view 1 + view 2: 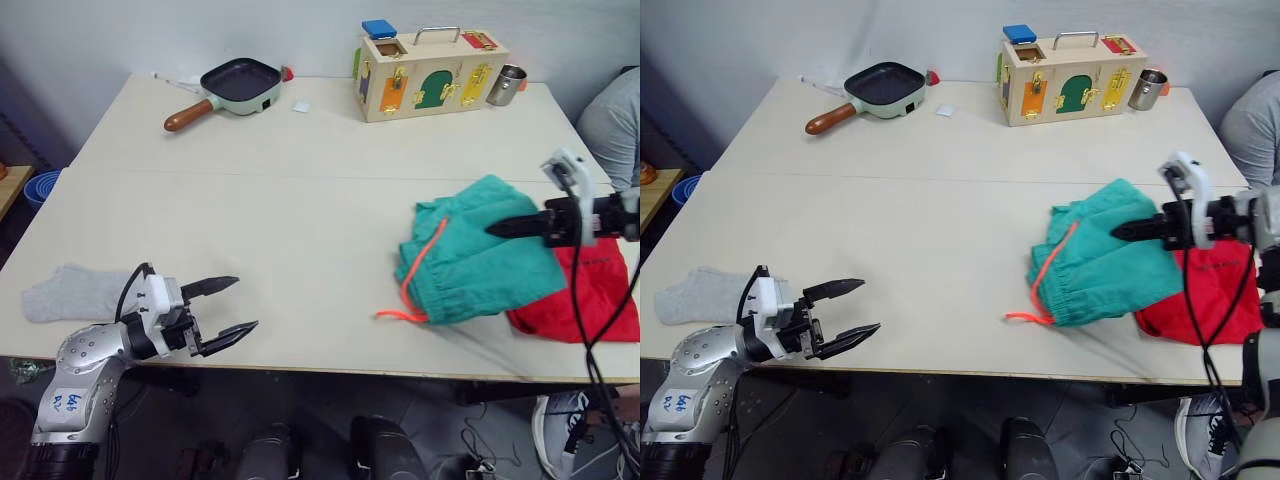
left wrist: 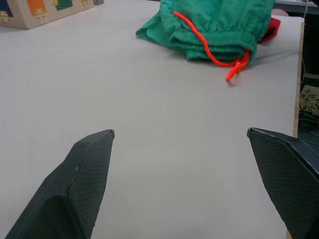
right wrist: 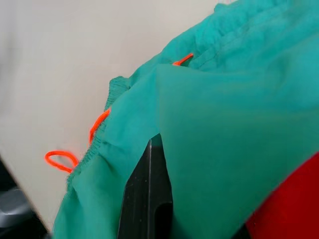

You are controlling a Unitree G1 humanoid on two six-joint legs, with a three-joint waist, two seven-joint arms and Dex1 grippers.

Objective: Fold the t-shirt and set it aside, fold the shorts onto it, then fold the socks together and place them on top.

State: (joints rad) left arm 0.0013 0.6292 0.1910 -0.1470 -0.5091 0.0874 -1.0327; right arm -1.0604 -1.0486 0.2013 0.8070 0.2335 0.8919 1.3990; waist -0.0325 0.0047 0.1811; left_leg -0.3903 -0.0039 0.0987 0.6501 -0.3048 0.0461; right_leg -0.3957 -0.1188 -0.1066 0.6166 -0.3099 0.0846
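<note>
The teal-green shorts lie bunched at the table's right, their orange drawstring trailing toward the front edge. They partly overlap the red t-shirt, which sits folded by the right front corner. My right gripper is shut on a fold of the shorts, and in the right wrist view one black finger shows against the teal cloth. A light grey sock lies flat at the front left. My left gripper hovers open and holds nothing just right of the sock, low over the front edge.
At the back stand a frying pan, a wooden latch box and a metal cup. A blue bowl sits off the table's left side. A person's grey sleeve shows at the right edge.
</note>
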